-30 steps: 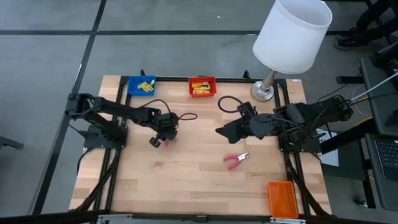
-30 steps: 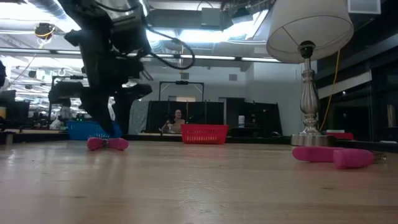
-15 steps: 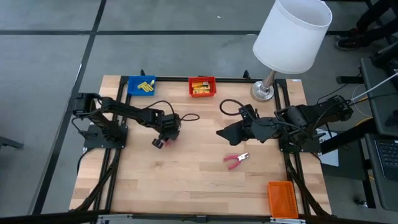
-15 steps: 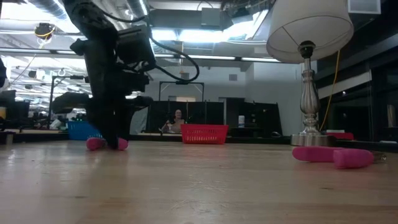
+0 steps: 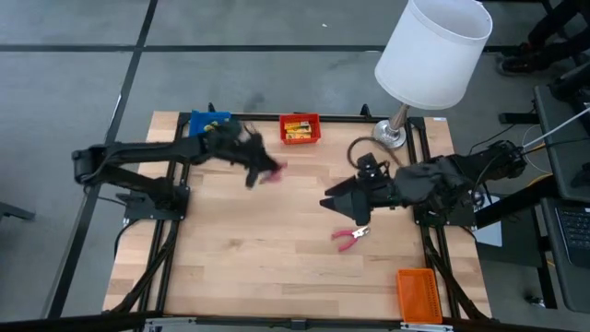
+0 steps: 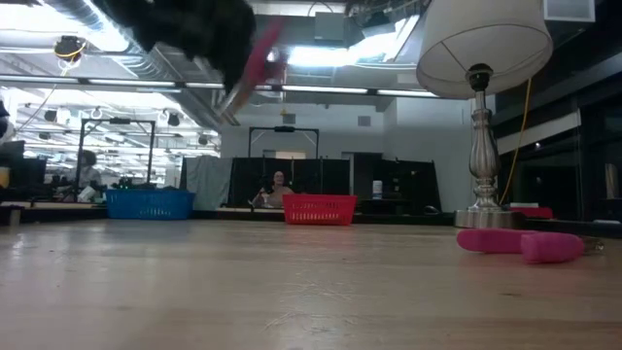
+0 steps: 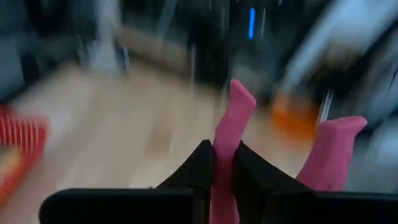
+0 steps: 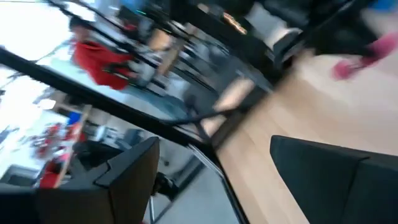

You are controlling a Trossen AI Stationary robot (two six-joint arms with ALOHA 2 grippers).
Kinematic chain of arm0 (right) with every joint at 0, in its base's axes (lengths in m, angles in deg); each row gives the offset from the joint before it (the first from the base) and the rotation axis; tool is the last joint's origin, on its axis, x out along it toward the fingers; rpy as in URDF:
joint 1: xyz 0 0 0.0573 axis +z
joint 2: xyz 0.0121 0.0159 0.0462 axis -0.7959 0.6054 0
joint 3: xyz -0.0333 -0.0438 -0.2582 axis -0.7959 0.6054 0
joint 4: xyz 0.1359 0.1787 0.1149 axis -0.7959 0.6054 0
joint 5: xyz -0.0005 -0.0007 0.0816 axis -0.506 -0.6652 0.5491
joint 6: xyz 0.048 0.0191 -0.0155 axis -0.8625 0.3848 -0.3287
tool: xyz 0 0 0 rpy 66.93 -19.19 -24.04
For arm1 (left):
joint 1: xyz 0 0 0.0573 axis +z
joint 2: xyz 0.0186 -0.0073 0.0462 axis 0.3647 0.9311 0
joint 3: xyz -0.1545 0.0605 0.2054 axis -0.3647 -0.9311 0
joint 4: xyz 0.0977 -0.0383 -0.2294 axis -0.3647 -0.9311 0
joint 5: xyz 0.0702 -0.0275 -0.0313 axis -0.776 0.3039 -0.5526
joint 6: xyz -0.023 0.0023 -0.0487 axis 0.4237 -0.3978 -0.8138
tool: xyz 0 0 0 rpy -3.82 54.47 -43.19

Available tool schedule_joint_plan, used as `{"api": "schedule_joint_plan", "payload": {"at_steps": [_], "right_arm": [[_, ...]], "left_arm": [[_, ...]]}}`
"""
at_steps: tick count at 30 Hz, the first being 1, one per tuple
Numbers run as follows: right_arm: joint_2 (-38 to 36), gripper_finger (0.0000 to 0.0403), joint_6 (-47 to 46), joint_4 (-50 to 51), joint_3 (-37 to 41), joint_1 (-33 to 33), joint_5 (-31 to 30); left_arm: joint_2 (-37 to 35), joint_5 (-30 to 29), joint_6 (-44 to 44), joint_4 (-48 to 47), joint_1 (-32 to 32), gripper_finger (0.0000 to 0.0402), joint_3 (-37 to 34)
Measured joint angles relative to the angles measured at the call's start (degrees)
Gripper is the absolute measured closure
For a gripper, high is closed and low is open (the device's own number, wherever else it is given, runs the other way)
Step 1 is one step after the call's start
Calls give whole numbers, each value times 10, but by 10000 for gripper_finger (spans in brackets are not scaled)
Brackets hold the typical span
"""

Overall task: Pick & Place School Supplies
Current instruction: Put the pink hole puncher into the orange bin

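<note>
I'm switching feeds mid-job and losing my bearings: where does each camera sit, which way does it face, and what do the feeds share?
High view: above the table, looking straight down; both arms, left hand carrying pink pliers.
Low view: table-top height, looking level into the room; left arm at top.
Left wrist view: on the left wrist, looking past its fingers clamped on a pliers handle.
Right wrist view: on the right wrist, right hand open, table edge beyond.
Shared: second pliers lying on the table, high and low views.

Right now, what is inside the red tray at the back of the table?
The red tray holds yellow packets with dark marks. How many there are, and whether anything lies beneath them, cannot be seen from above.
</note>
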Motion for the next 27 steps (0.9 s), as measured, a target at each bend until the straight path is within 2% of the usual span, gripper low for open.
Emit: {"api": "schedule_joint_plan", "payload": {"at_steps": [3, 7, 9, 14, 27], "right_arm": [[-1, 91, 60, -39, 0, -14, 2], [-1, 91, 111, -35, 0, -39, 1], [-1, 91, 131, -41, 0, -53, -1], [-1, 91, 175, -78, 0, -75, -4], [2, 91, 192, -61, 0, -95, -35]], "left_arm": [[-21, 1, -149, 130, 22, 372, 6], [-10, -23, -338, 291, 17, 372, 17], [-1, -44, -394, 313, 4, 372, 30], [40, -72, -452, 305, -41, 372, 63], [142, -83, -468, 304, -95, 372, 152]]}}
